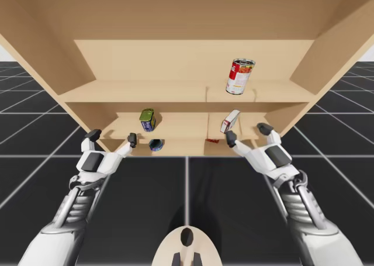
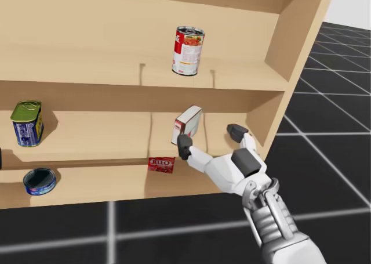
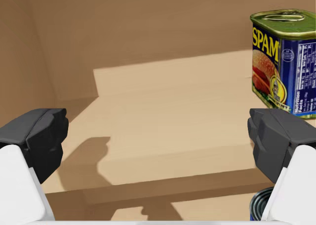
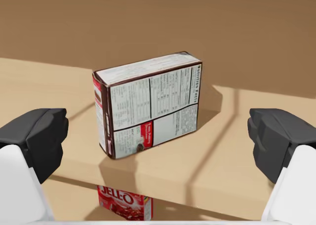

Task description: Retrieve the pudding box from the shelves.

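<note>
Pudding box (image 4: 148, 106) stands on a shelf (image 4: 222, 151) straight ahead of our right gripper (image 4: 158, 136), between its wide-spread jaws' line but untouched. Our left gripper (image 3: 158, 141) gapes too, a blue tin (image 3: 284, 62) ahead, off to one side.

1. A simulated test space: a black floor (image 1: 146, 196) ruled with a pale grid
2. Plain wooden shelves (image 1: 140, 93) stocked like a pantry, with groceries such as a red-and-white can (image 1: 239, 76)
</note>
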{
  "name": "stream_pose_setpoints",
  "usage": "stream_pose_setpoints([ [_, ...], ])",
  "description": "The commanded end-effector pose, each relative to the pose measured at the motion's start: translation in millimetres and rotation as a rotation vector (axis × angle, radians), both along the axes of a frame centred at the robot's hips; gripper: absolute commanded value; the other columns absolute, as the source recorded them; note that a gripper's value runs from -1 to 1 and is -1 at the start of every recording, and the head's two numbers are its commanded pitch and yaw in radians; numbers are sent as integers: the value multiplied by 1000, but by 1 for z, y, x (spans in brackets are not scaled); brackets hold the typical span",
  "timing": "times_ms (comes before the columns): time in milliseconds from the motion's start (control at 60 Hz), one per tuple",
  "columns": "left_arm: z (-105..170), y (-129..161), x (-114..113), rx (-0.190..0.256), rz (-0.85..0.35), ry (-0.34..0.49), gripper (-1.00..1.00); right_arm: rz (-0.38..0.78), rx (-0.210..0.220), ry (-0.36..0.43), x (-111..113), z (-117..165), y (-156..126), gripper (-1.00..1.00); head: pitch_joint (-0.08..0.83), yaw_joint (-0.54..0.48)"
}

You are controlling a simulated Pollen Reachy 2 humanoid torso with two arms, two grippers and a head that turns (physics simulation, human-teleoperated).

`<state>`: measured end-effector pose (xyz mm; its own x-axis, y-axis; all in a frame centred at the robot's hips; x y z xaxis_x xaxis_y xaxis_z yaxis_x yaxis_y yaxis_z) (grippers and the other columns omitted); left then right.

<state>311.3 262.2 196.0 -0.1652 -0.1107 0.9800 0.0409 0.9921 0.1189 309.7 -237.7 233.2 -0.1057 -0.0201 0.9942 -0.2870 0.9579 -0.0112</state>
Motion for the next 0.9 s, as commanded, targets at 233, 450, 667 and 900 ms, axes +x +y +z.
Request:
stream_pose_setpoints([
  [233,1,2,1,-3,2,-1,-1000,120,-28,89,41,-1,6,-1000,426,-258],
  [450,1,2,1,-4,2,-1,-1000,74,-57,99,70,-3,9,-1000,432,-255],
  [667,1,2,1,-4,-2,-2,-1000,31,-84,122,93,-13,12,-1000,437,-254],
  [900,0,0,1,-1,-7,-3,-1000,35,-96,137,111,-19,17,-1000,440,-250],
])
